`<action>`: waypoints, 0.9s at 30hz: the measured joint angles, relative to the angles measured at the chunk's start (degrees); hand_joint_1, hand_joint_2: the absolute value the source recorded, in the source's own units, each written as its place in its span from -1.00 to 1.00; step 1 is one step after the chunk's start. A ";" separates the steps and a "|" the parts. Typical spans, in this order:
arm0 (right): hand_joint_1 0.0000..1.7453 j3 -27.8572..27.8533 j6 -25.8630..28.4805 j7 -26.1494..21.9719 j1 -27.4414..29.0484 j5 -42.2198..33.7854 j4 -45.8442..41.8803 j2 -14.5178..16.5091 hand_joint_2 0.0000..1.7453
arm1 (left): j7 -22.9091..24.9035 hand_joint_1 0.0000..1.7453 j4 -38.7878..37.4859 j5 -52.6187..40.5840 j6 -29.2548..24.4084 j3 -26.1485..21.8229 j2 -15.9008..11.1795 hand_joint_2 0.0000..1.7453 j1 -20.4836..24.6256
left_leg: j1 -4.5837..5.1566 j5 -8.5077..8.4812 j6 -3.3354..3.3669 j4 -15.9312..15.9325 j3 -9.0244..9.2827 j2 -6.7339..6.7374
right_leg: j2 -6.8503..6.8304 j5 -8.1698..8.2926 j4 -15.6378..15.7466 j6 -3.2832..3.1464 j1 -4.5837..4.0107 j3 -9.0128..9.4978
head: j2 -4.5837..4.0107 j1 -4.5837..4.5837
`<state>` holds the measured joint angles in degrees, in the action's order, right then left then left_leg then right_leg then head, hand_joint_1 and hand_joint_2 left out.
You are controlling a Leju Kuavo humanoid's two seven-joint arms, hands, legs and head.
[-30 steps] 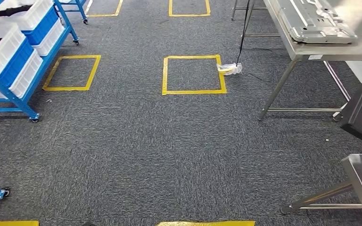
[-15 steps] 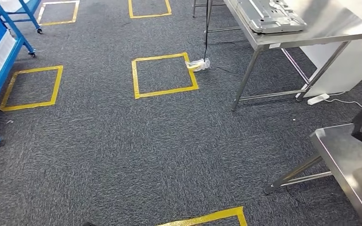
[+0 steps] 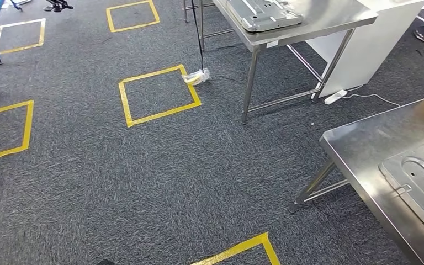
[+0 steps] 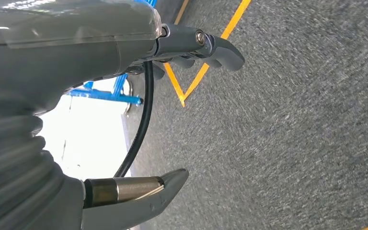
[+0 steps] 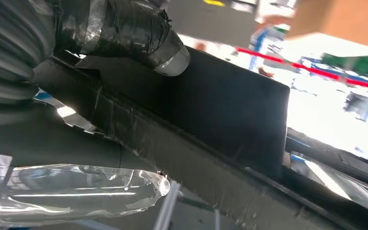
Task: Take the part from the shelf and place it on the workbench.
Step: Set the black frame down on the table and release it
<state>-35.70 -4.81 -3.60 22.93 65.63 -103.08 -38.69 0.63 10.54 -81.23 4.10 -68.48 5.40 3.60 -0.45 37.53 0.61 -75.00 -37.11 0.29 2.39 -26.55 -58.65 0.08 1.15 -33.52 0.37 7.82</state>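
Right hand (image 5: 124,57) gripped a black part (image 5: 220,120). Left hand (image 4: 182,52) hung empty over carpet (image 3: 143,182), fingers apart. Workbench (image 3: 364,143) stood at lower right.

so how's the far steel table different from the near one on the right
The far table stands higher in the head view, with its legs and lower bars showing; the near table is cut off by the picture's edge, with one leg showing. The far table carries a grey metal part near its front corner; the near table carries a flat ribbed panel towards the right edge. Both are bare steel and stand on grey carpet.
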 joint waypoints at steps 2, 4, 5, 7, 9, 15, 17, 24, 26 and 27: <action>1.00 0.32 -0.02 -0.03 -0.72 -0.02 1.51 -0.01 1.00 | 0.07 -1.00 0.00 0.01 0.05 0.00 -0.02 1.00 -0.04 | 0.00 -4.20 0.47 4.81 1.45 -0.59 | 1.44 -0.17 -0.17 -0.02 -0.16 0.21 | 0.00 0.00; 1.00 0.56 -0.02 -0.04 -1.52 -0.06 2.79 -0.03 1.00 | 0.15 -1.00 0.00 0.01 0.23 0.01 -0.11 1.00 -0.03 | -0.02 -8.07 1.01 12.39 4.33 -3.05 | 2.79 -0.32 -0.40 0.23 -0.20 0.20 | 0.00 -0.01; 1.00 0.69 0.04 -0.01 -2.03 -0.09 3.50 -0.10 1.00 | 0.22 -1.00 0.00 0.02 0.43 0.01 -0.17 1.00 -0.03 | 0.00 -8.95 1.17 14.71 5.17 -4.05 | 3.42 -0.30 -0.49 0.50 -0.13 0.03 | 0.00 -0.02; 1.00 1.07 0.42 0.19 -3.30 -0.05 5.42 -0.42 1.00 | 0.36 -1.00 0.00 0.02 0.84 0.01 -0.25 1.00 0.04 | 0.19 -9.13 1.42 15.91 5.44 -4.41 | 4.56 -0.03 -0.35 1.28 0.09 -0.37 | 0.00 0.00; 1.00 1.71 1.36 0.39 -4.84 0.15 8.11 -1.02 1.00 | 0.43 -1.00 0.00 0.01 1.07 0.00 -0.28 1.00 0.20 | 0.32 -9.46 1.46 16.61 5.53 -3.77 | 5.08 0.30 0.13 1.28 0.33 -0.31 | 0.00 0.01; 1.00 4.54 2.93 0.69 -9.64 0.84 16.34 -2.79 1.00 | 0.48 -1.00 0.00 -0.02 1.77 0.00 -0.29 1.00 0.66 | 0.34 -9.78 1.52 16.98 5.78 -3.65 | 4.73 0.64 1.00 0.38 0.23 0.31 | 0.00 -0.09; 1.00 6.24 3.15 0.85 -11.91 1.19 20.29 -3.35 1.00 | 0.53 -1.00 0.00 -0.05 1.99 0.00 -0.30 1.00 0.65 | 0.37 -9.83 1.63 16.82 5.80 -3.78 | 4.58 0.74 1.03 0.58 0.23 0.32 | 0.00 -0.09; 1.00 15.01 4.78 1.88 -22.59 4.08 36.62 -4.59 1.00 | 1.16 -1.00 0.00 -0.98 2.83 0.06 -0.68 1.00 0.72 | 0.40 -9.79 1.71 16.67 5.71 -3.96 | 4.35 0.75 1.15 1.86 0.30 0.29 | 0.00 -0.09; 1.00 18.14 5.33 2.20 -25.45 4.47 40.73 -4.96 1.00 | 1.24 -1.00 0.00 -1.02 2.87 0.08 -0.81 1.00 0.77 | 0.39 -9.79 1.73 16.67 5.75 -3.97 | 4.30 0.73 1.14 2.00 0.28 0.25 | 0.00 -0.09; 1.00 19.41 5.47 2.24 -26.61 4.61 42.40 -5.05 1.00 | 1.26 -1.00 0.00 -1.02 2.87 0.09 -0.88 1.00 0.76 | 0.39 -9.80 1.74 16.68 5.74 -4.01 | 4.23 0.72 1.12 2.01 0.27 0.23 | 0.00 -0.09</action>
<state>-16.29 0.66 -1.36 -3.68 70.24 -60.68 -43.74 1.90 10.54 -82.25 6.97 -68.39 4.52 4.36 -0.06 27.73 2.34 -58.32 -31.37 -3.71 6.62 -25.83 -57.53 2.09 1.42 -33.29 0.37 7.74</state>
